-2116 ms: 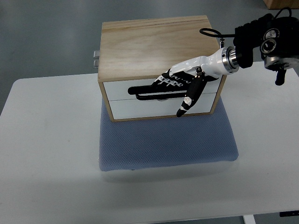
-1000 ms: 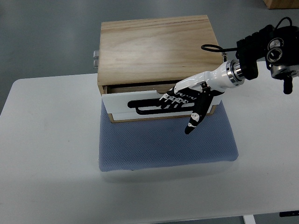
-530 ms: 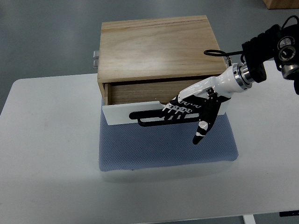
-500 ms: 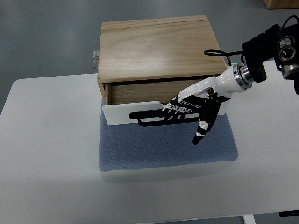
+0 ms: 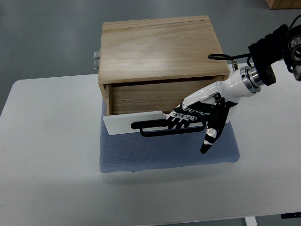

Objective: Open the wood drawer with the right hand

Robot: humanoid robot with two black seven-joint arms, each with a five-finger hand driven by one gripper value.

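A light wood drawer box (image 5: 160, 47) sits on a blue mat (image 5: 164, 153) on the white table. Its top drawer (image 5: 141, 99) is pulled well out toward me, showing a wooden inside. The drawer's white front (image 5: 127, 122) carries a long black handle (image 5: 150, 128). My right hand (image 5: 193, 117), white and black, comes in from the right edge. Its fingers are curled over the handle's right part, while the thumb (image 5: 210, 136) points down over the mat. My left arm does not show.
The white table (image 5: 47, 155) spreads wide to the left and front of the mat. A small metal fitting (image 5: 96, 59) sticks out at the box's back left. My right forearm (image 5: 275, 44) hangs over the table's right side.
The drawer has slid further out toward me, from shut to well open. My right hand has moved toward me and right with the handle in its fingers.
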